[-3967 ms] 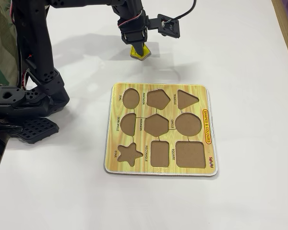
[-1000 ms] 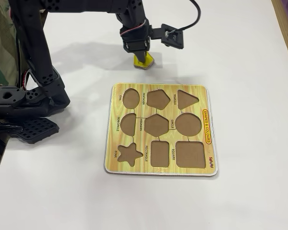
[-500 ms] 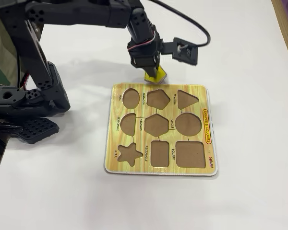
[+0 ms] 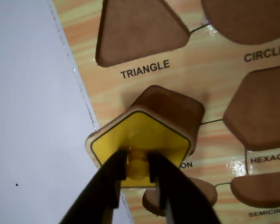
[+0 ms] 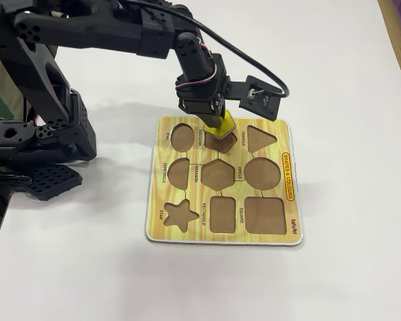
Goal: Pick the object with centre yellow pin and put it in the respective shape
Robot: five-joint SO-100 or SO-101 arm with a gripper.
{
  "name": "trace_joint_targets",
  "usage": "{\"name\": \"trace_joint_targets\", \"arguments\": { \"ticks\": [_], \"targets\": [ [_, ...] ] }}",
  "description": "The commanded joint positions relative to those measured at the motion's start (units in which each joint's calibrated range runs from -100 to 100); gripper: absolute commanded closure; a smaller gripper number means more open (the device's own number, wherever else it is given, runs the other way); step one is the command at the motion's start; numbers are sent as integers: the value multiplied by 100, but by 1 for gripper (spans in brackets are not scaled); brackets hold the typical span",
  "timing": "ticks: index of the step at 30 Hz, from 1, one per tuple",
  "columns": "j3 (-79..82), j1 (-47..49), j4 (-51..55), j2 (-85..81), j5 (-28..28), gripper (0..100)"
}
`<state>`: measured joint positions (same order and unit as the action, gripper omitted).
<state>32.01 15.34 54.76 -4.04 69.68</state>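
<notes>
My gripper is shut on the yellow centre pin of a yellow pentagon piece. The piece is tilted and hangs just over the near-left part of the pentagon recess in the wooden shape board; most of the recess shows beyond it. In the fixed view the gripper holds the yellow piece over the pentagon recess at the far edge of the board.
The board has empty recesses: triangle, circle, hexagon, semicircle, plus star, rectangle and square. White table surrounds it. The arm's base stands at the left.
</notes>
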Motion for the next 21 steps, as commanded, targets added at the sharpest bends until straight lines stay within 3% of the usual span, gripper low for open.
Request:
{"name": "trace_joint_targets", "arguments": {
  "ticks": [1, 21],
  "targets": [
    [-36, -108, -13, -207, -28, 99],
    [-117, -304, -22, 86, -268, 99]
  ]
}}
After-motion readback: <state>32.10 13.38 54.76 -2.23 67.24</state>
